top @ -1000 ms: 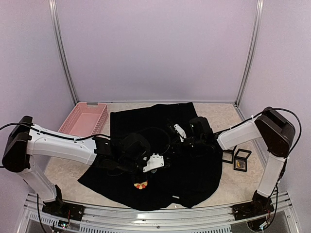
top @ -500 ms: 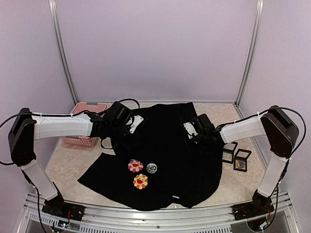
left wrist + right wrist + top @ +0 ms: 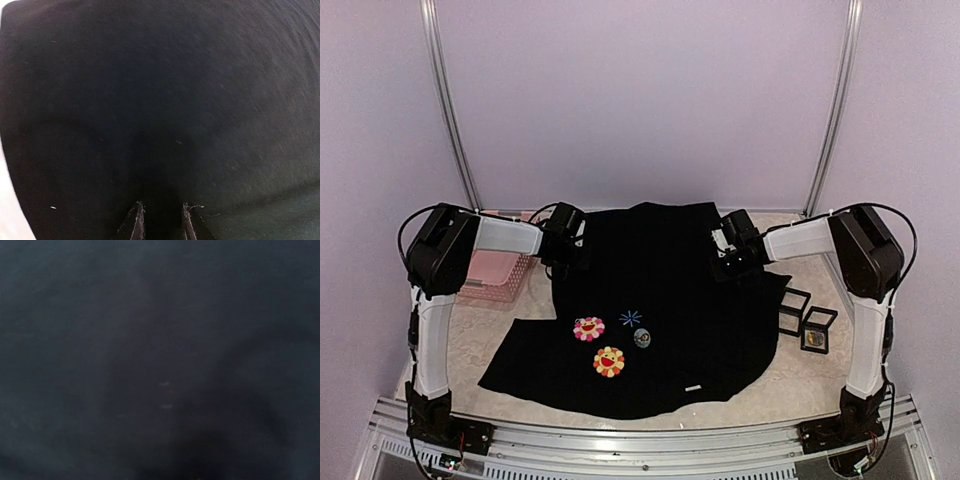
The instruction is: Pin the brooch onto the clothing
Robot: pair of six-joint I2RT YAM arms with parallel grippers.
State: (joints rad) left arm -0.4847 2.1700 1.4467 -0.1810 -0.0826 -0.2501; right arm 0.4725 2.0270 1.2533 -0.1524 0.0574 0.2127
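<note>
The brooch (image 3: 642,338) lies mid black T-shirt (image 3: 660,270), beside the blue starburst (image 3: 632,318). My left gripper (image 3: 563,265) and right gripper (image 3: 731,266) are at its far corners. I cannot tell whether either is gripping. I should spread the cloth evenly and gently.

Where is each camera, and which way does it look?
Top: high behind the robot, looking down at the large black T-shirt; white left arm and right arm show.
Left wrist: on the left arm, close over the shirt; two dark fingertips show below.
Right wrist: on the right arm, facing the shirt; no fingers show.
Shared: all see the shirt.
</note>
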